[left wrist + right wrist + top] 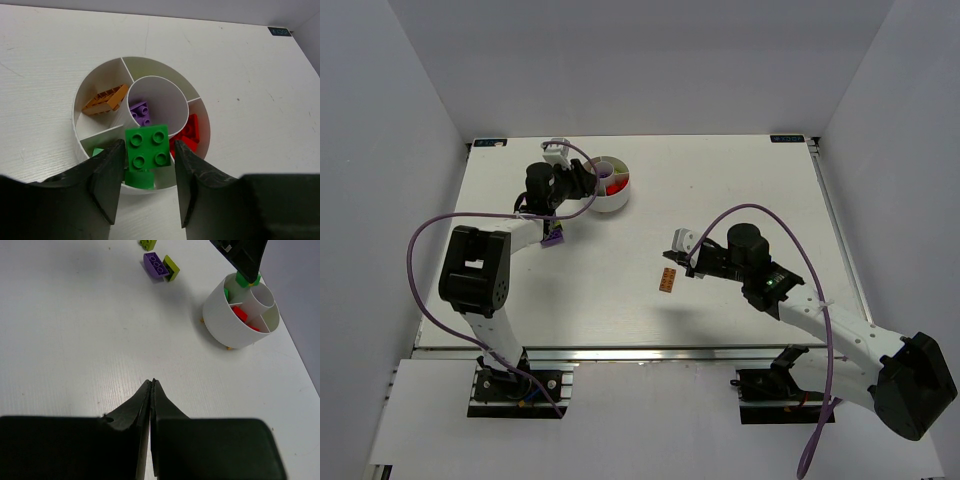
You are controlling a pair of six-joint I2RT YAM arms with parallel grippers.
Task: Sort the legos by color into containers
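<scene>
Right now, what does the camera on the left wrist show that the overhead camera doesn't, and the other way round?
Only the left wrist view shows the green brick between the left gripper fingers, plus an orange brick lying in a separate compartment. Only the overhead view shows the right gripper and a loose orange brick on the table. Both show the white dish and red bricks in it.

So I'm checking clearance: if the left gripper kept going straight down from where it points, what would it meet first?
Probably the green brick between its fingers, then the white dish just below, near the section already holding green. Depth is hard to judge.
</scene>
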